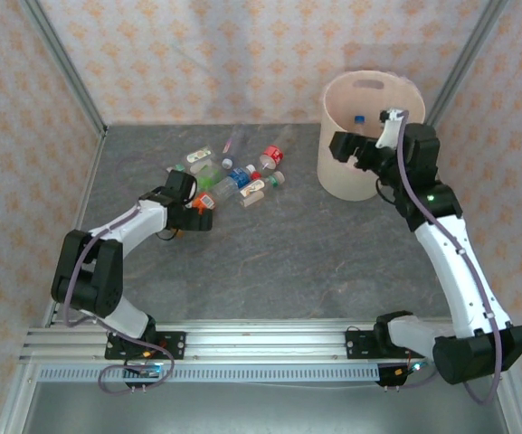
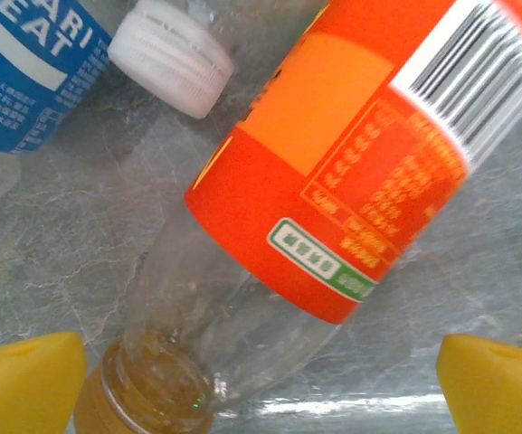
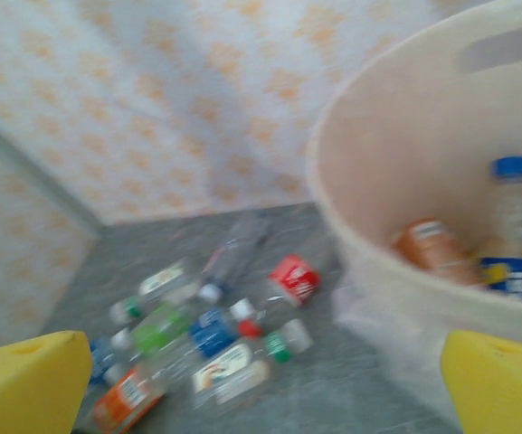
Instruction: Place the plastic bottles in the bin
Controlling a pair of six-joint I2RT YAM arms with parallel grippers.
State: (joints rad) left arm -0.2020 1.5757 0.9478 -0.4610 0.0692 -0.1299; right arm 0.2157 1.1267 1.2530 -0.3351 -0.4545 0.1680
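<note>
Orange-labelled bottle [image 2: 351, 154] lying on grey worktop [image 1: 288, 253] inside wide-spread left hand [image 2: 261, 382], right hand [image 3: 265, 384] wide and empty at pale bin [image 3: 387, 163] rim, other bottles [image 1: 233, 176] clustered toward far edge

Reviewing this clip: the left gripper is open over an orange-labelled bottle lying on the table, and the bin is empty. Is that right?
Not the bin: the right wrist view shows a blue-capped bottle and an orange-wrapped bottle already inside it. The rest holds: the left gripper is open over the orange-labelled bottle lying on the table.
</note>
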